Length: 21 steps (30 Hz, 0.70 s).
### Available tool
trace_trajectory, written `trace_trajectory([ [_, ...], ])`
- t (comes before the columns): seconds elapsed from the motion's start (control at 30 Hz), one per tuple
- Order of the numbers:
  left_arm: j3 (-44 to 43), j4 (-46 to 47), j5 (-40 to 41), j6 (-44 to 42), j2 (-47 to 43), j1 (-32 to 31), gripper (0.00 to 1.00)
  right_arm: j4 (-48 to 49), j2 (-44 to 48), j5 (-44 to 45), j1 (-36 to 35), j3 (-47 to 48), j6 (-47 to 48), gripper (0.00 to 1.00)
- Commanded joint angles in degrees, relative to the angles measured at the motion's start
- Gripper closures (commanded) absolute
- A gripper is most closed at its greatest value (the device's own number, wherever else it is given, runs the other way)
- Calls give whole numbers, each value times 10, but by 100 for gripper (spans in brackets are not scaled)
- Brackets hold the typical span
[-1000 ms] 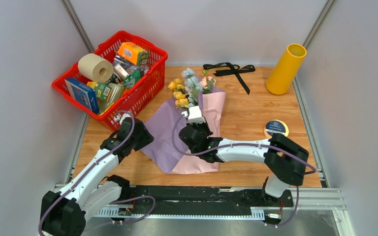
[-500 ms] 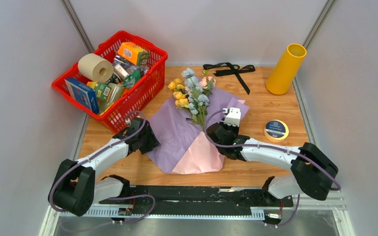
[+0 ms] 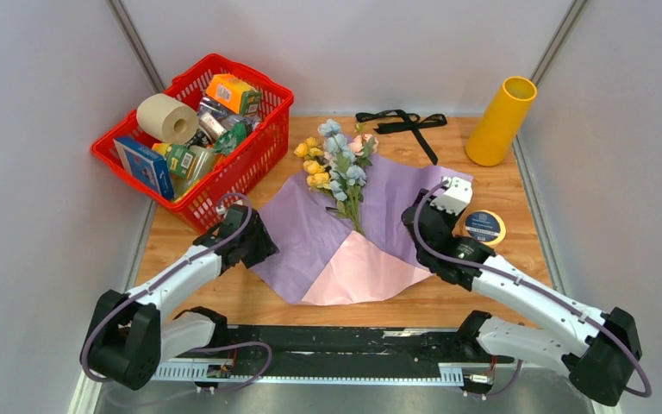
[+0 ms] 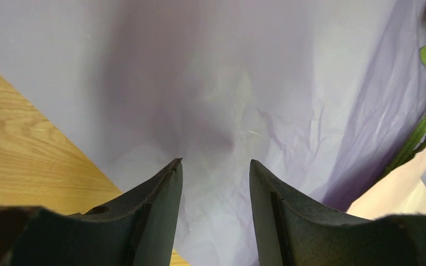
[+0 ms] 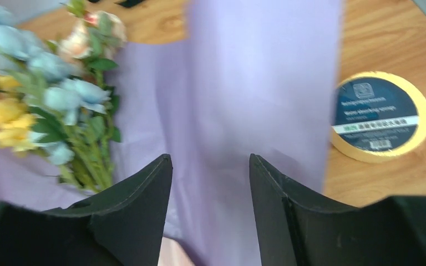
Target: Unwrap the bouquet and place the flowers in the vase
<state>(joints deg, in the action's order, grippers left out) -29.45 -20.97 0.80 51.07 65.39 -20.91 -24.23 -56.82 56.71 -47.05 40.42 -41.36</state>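
Finds the left gripper [image 4: 215, 163] nearest, low over the left edge of the wrapping paper [image 3: 310, 233], jaws parted to a middling gap with nothing between them; cannot tell whether the tips touch the sheet. Finds the right gripper [image 5: 211, 158] at the sheet's right edge, just beside a tape ring [image 3: 484, 227], likewise parted and empty, with only paper ahead of it. Judges the unwrapping done or all but done, seeing the paper spread flat on the table [image 3: 448, 297], lilac with a pink corner toward the arms. Sees the flowers [image 3: 336, 164] lying loose on the far half of the sheet, stems toward the arms and blooms beyond its far edge, near a red basket [image 3: 241, 168]. Spots the black ribbon [image 3: 401, 123] farther back, off the bundle and apart from it. Ends at the vase [image 3: 500, 121], standing in the far right corner, well apart from the flowers, with nothing in it. Leaves the second half undone: gathering the stems, carrying them across and dropping them in.
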Motion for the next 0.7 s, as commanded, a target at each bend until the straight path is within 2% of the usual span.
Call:
trace_trajectory([
  [0.0, -30, -19, 31, -10, -42, 3, 44, 20, 8, -80, 0, 65, 66, 44],
  [0.27, -42, -30, 21, -32, -75, 3, 44, 71, -85, -193, 8, 73, 95, 48],
  [0.37, -51, -36, 20, -54, -87, 3, 44, 118, -116, -270, 34, 50, 91, 50],
  [0.47, -53, -39, 18, -56, -98, 3, 44, 196, -141, -393, 55, 19, 110, 49],
  [0.6, -45, -24, -4, -79, -99, 3, 43, 282, -191, -494, 56, -2, 147, 42],
  [0.67, -39, -18, -15, -84, -94, 3, 43, 313, -231, -511, 56, -1, 168, 31],
])
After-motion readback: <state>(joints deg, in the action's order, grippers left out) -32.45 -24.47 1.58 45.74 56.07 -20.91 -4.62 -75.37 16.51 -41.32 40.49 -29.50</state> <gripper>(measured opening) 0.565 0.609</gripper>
